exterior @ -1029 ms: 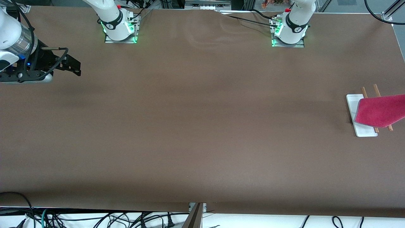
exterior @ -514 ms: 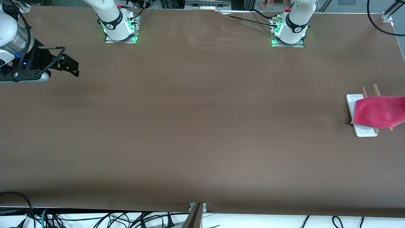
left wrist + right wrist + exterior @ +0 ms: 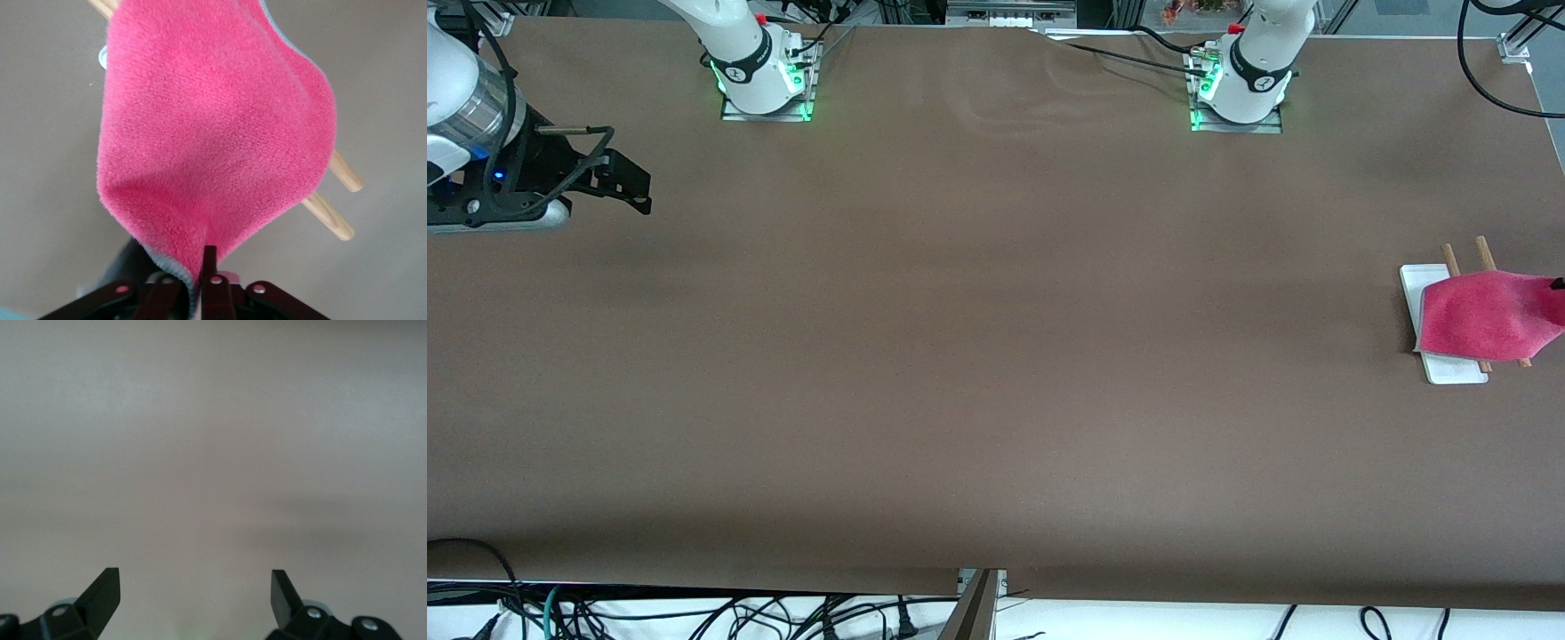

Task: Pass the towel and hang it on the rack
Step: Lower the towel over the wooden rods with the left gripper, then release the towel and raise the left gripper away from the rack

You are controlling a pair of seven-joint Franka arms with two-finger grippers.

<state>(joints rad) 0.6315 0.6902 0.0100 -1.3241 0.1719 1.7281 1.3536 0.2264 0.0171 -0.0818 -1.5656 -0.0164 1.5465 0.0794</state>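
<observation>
The pink-red towel (image 3: pixel 1485 316) lies draped across the two brown rods (image 3: pixel 1485 250) of the rack, whose white base (image 3: pixel 1454 371) stands at the left arm's end of the table. My left gripper (image 3: pixel 1558 284) shows only as a dark tip at the picture's edge. In the left wrist view it (image 3: pixel 200 267) is just starting to open, with the towel's (image 3: pixel 213 133) grey-edged corner still between its fingers, and the rod ends (image 3: pixel 337 200) stick out past the cloth. My right gripper (image 3: pixel 636 187) waits open and empty over the right arm's end of the table; its view (image 3: pixel 193 587) shows only bare table.
The brown table cover (image 3: pixel 996 356) is bare apart from the rack. The arm bases (image 3: pixel 765 80) (image 3: pixel 1240 84) stand along the table edge farthest from the front camera. Cables (image 3: pixel 694 613) hang below the edge nearest to it.
The towel has sunk a little and settled onto the rods, drawing in toward the rack. The left gripper's tip has come into the front view. The right gripper has barely shifted.
</observation>
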